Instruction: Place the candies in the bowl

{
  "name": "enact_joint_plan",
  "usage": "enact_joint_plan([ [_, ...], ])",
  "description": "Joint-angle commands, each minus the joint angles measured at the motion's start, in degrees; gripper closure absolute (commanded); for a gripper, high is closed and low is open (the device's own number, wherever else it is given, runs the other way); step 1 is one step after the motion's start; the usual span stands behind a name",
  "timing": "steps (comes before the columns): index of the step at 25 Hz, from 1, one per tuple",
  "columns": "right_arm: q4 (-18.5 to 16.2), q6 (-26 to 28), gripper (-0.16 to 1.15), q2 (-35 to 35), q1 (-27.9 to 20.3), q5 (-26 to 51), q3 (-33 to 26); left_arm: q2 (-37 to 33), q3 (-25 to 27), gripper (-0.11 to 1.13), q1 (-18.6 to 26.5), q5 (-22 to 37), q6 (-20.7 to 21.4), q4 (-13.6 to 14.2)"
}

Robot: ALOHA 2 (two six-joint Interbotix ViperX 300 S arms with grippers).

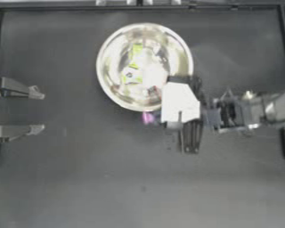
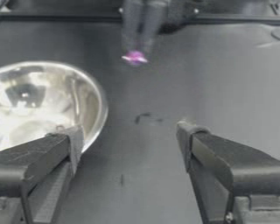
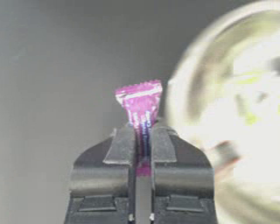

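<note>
The shiny silver bowl [image 1: 144, 67] sits at the table's upper middle, with yellow-green candies [image 1: 136, 50] and pale wrappers [image 1: 132, 75] inside. My right gripper [image 1: 152, 117] hangs just outside the bowl's near rim, shut on a magenta-pink candy [image 3: 141, 105] whose free end sticks out past the fingertips. The same pink candy [image 2: 134, 57] shows in the left wrist view under the right gripper [image 2: 136, 51], beside the bowl [image 2: 43, 105]. My left gripper [image 1: 39, 111] is parked open at the left edge, holding nothing.
Dark table [image 1: 109, 178] all around, with a raised frame along the far edge [image 1: 145, 6]. The right arm's body [image 1: 240, 113] stretches in from the right, next to the bowl.
</note>
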Motion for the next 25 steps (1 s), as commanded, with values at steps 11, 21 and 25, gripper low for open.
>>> enact_joint_plan([
  [11,-3.25,-0.53,0.73,5.27,-17.05,-14.50,-0.79,1.14,-0.53,0.06,0.00,-0.62,0.00,0.00],
  [21,-3.96,-0.44,0.44,11.60,-19.78,-20.04,-1.85,1.14,-0.53,0.06,0.35,-0.62,0.00,0.00],
  [25,-4.04,-0.44,0.13,12.74,-20.30,-20.74,-2.64,1.14,-0.53,0.06,0.26,-0.62,0.00,0.00],
])
